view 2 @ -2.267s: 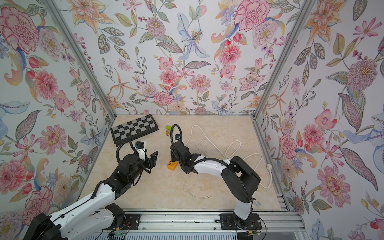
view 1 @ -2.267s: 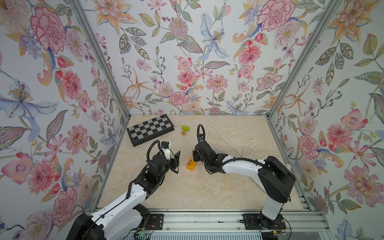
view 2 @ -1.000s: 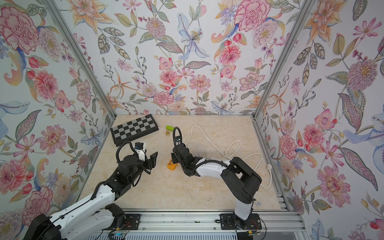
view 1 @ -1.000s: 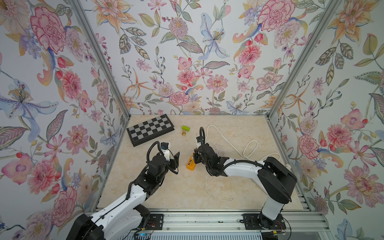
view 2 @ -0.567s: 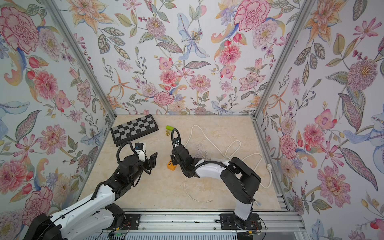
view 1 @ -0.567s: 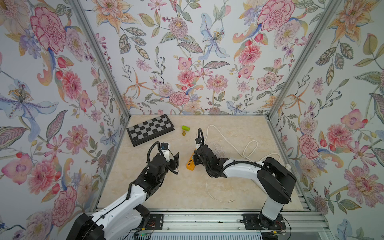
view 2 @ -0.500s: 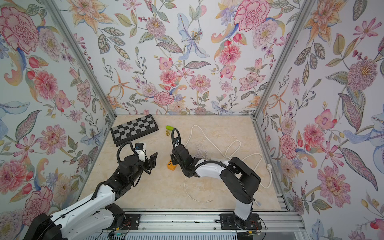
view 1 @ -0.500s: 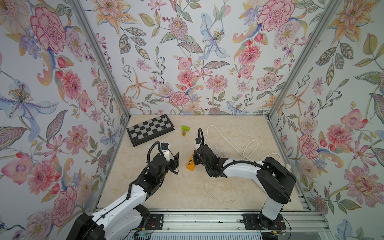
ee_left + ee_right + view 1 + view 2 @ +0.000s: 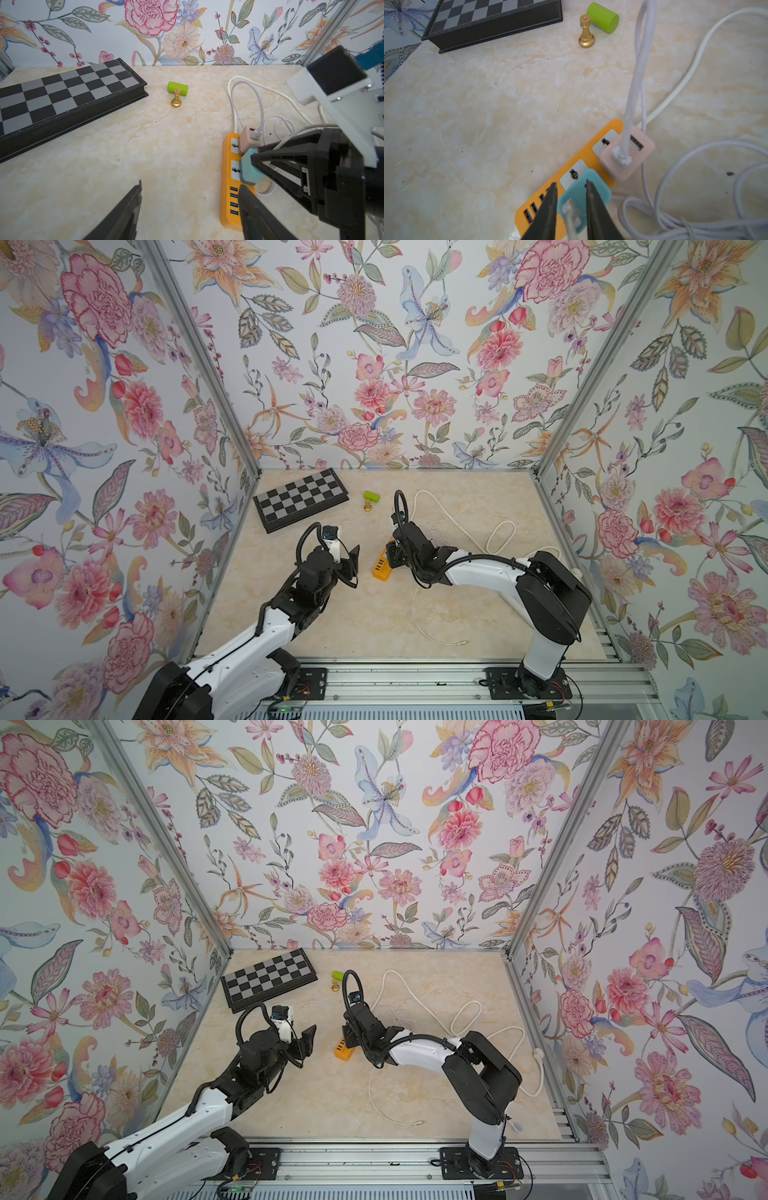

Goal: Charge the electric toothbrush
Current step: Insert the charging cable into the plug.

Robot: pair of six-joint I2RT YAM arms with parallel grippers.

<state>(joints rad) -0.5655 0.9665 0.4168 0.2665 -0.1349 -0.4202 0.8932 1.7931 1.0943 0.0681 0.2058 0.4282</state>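
Locate teal adapter (image 9: 599, 188) seated in orange power strip (image 9: 380, 569) near centre of surface (image 9: 374, 614). Note right pincer (image 9: 570, 182) at 3 o'clock of strip, slightly parted, straddling cable plug (image 9: 572, 209) without clamping. Note left pincer (image 9: 190, 185) at 9 o'clock, spread wide, empty. See pink adapter (image 9: 639, 159) just beside, toward 12 o'clock.

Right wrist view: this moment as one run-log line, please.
right gripper: open, astride white plug in teal adapter | adapter: on orange power strip | left gripper: open, empty
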